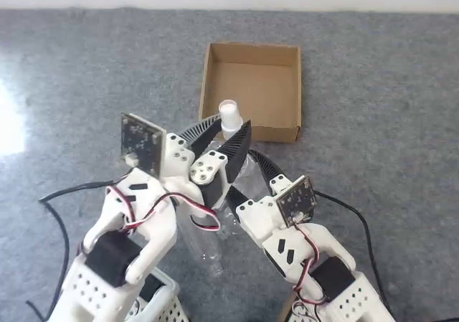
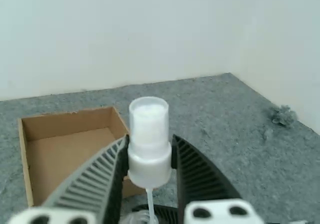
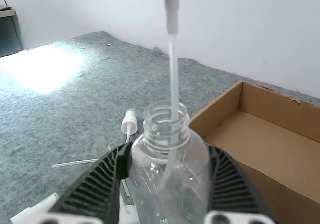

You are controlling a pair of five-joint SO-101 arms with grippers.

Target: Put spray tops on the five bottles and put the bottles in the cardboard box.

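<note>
My left gripper [image 2: 149, 159] is shut on a white spray top [image 2: 148, 141], held upright above the bottle; its thin tube [image 3: 172, 59] hangs down into the bottle's open neck. My right gripper [image 3: 167, 169] is shut on a clear plastic bottle [image 3: 167, 164], upright, with its threaded mouth bare. From above, the spray top [image 1: 229, 115] sits between the left gripper's dark fingers [image 1: 233, 146], over the bottle [image 1: 244, 182], just in front of the cardboard box [image 1: 251, 89]. The box [image 2: 30, 154] holds nothing that I can see.
Another white spray top [image 3: 128, 121] lies on the grey carpet with its tube stretched out beside it. A white part of the robot arm itself, full of holes, shows at the near edge. Cables trail on both sides. A white wall borders the carpet.
</note>
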